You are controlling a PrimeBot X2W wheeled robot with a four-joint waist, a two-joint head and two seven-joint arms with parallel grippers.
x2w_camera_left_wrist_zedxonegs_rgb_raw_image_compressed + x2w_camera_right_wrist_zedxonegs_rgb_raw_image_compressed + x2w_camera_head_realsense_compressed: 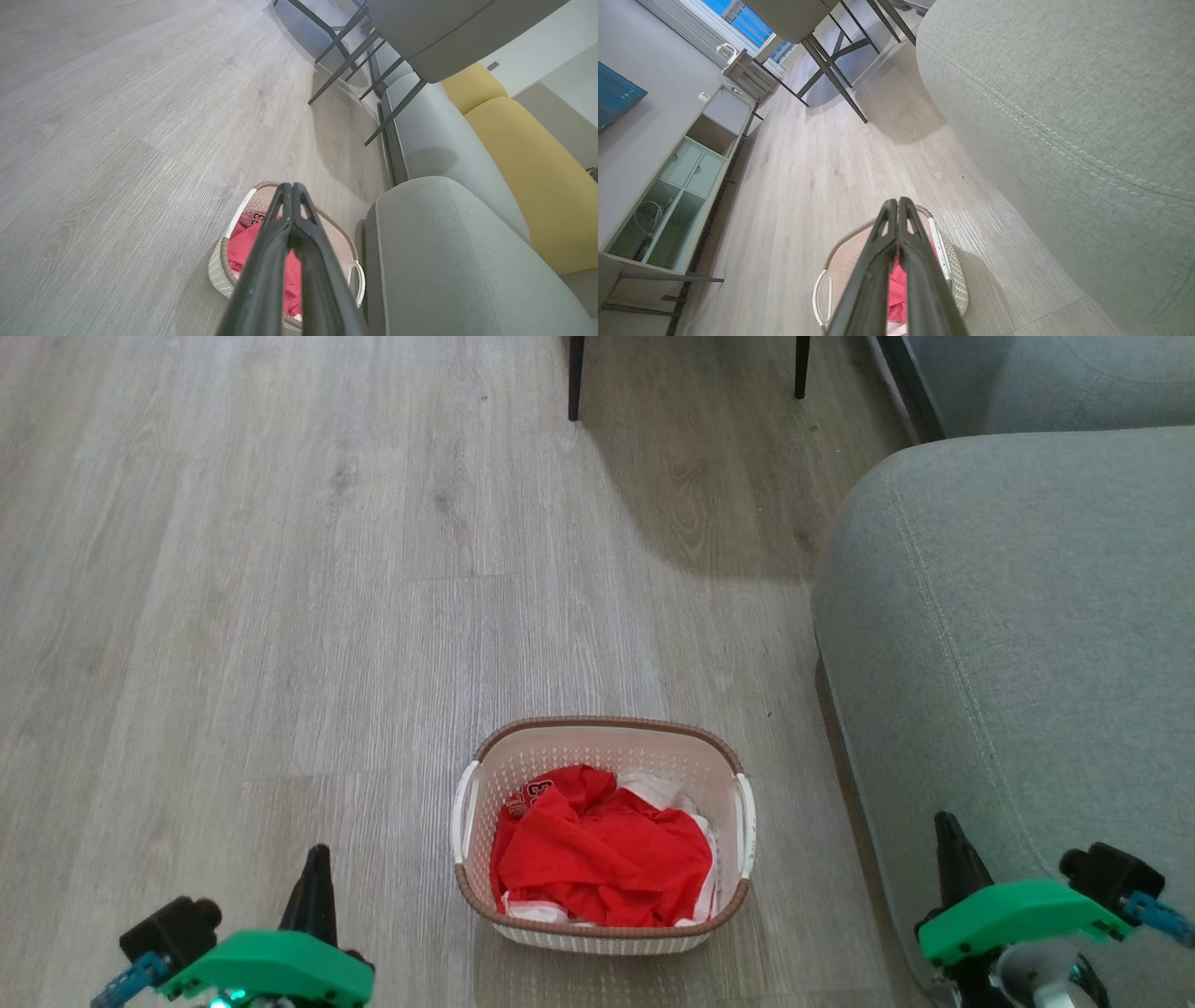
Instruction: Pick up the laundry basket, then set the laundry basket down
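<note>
The laundry basket stands on the wood floor in front of me, cream-white and perforated, with a brown rim and white side handles; red clothing lies in it. The left gripper hangs at the lower left, well clear of the basket, fingers shut and holding nothing. At the lower right the right gripper sits over the sofa arm, shut too. In the left wrist view the fingertips meet above the basket. The right wrist view shows shut fingertips over the basket.
A grey sofa arm rises just right of the basket, with little gap. Dark chair legs stand at the far end. Yellow cushions lie on the sofa. A low cabinet lines the wall. Open wood floor spreads to the left.
</note>
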